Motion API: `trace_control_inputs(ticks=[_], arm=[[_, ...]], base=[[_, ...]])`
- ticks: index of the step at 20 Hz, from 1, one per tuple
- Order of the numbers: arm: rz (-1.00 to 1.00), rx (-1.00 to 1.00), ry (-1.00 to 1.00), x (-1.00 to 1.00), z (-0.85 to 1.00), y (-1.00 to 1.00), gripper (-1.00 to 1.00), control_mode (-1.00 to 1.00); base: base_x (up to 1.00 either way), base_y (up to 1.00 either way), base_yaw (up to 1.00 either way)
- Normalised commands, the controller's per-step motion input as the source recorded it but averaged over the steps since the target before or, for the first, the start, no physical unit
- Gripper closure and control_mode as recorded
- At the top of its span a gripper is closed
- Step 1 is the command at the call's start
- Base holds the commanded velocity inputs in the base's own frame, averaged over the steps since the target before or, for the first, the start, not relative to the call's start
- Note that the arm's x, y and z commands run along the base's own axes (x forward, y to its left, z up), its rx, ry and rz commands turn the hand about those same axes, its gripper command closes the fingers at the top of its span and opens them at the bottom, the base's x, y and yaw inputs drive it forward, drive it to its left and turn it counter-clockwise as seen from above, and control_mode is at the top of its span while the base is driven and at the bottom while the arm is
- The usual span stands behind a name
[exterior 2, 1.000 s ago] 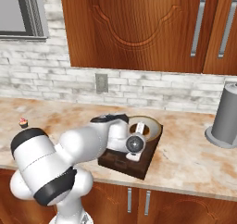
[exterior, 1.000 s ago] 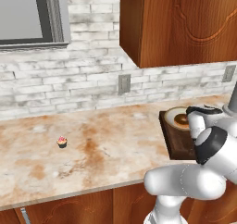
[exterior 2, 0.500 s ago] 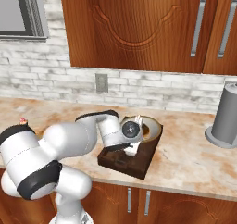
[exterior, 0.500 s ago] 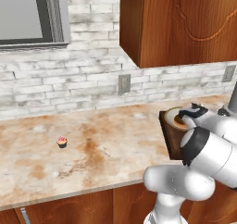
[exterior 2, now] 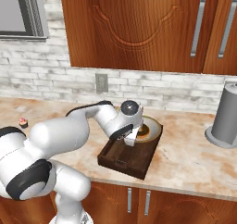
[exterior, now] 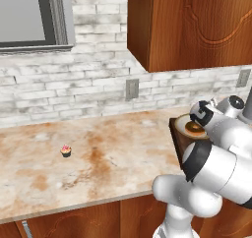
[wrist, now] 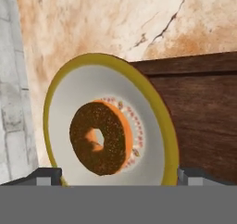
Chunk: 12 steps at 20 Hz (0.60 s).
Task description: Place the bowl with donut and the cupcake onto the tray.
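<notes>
Bowl (exterior 2: 152,128) sits at far end of tray (exterior 2: 132,156), partly over tray's back edge, rim yellow-tan (inside looks pale grey in hand view). Donut (wrist: 99,137) lies inside bowl, chocolate top, orange base. Gripper (exterior 2: 129,138) hangs just above bowl's near rim; fingers (wrist: 46,176) spread wide apart, tips flank the bowl's two sides, holding nothing. Tray on marbled bench (exterior: 118,158) near front edge. Cupcake (exterior: 65,150) well apart, far left on bench, upright. Grey canister (exterior 2: 227,116) right of tray.

A kitchen with a mottled tan stone counter (exterior: 113,153) below a whitewashed brick backsplash (exterior: 88,92). Reddish wooden wall cabinets (exterior 2: 139,28) hang above, beside a grey-framed window (exterior: 29,18).
</notes>
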Motion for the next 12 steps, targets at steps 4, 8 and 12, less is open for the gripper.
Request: trace_control_inputs(ticks=[4, 8, 12], arm=[[0.00, 0.00, 0.02, 0.00, 0.22, 0.00, -1.00, -1.00], [0.01, -0.02, 0.05, 0.00, 0.23, 0.05, -1.00, -1.00], [0.03, -0.03, 0.04, 0.00, 0.22, 0.12, -1.00, -1.00]], base=[[0.00, 0.00, 0.00], [0.00, 0.00, 0.00], [0.00, 0.00, 0.00]])
